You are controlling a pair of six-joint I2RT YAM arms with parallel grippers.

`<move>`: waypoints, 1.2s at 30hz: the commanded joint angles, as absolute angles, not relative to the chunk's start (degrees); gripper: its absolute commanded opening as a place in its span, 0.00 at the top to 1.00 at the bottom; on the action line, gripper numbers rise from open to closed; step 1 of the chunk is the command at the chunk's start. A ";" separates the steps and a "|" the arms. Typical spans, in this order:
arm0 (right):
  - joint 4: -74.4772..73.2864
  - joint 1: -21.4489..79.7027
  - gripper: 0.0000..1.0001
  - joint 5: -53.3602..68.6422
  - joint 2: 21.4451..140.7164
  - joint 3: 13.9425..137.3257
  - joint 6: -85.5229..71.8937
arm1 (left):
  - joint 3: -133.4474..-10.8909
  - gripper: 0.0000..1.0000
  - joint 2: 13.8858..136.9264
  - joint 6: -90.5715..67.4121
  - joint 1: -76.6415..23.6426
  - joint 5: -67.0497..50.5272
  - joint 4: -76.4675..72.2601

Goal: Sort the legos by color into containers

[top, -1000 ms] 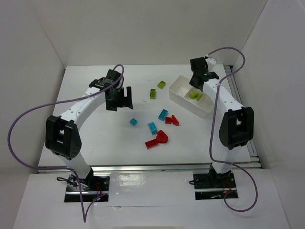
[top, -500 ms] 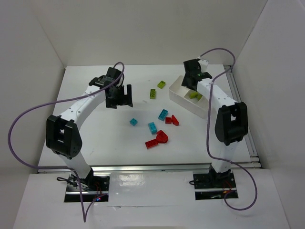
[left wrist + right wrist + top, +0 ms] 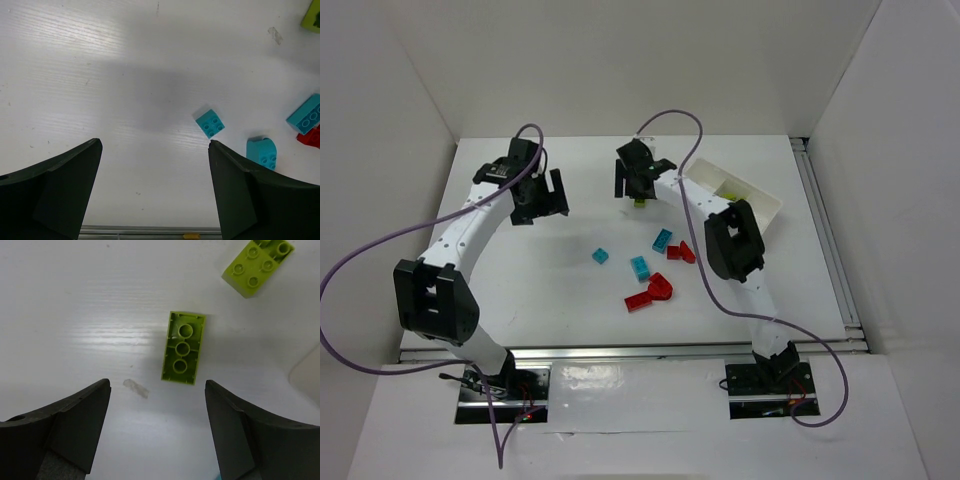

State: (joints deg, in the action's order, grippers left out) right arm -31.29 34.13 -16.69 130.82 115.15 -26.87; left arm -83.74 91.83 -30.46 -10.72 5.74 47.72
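The top view looks down from behind on the whole white bench; both wrist views face patches of it closely

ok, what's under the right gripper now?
One lime green brick lies on the table below the open right gripper, untouched. A second lime brick lies apart. In the top view the gripper covers most of the first.

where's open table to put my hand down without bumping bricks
Bare: the near-left table, between the left arm and the leftmost cyan brick; the far patch between that arm and the right arm; the near-right corner, this side of the tray. Crowded: the middle, where other cyan bricks and red bricks cluster.
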 commanded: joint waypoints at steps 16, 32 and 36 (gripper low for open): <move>-36.12 32.61 0.82 -20.12 140.90 130.52 -25.58 | -81.65 0.04 90.00 -30.41 -10.20 4.49 47.20; -30.41 18.73 0.84 -29.71 102.84 92.92 -28.47 | -82.17 0.04 91.58 -30.41 -10.20 2.29 46.14; -29.10 14.33 0.84 -27.86 99.94 85.97 -29.00 | -82.18 0.04 92.11 -30.41 -10.72 1.76 46.14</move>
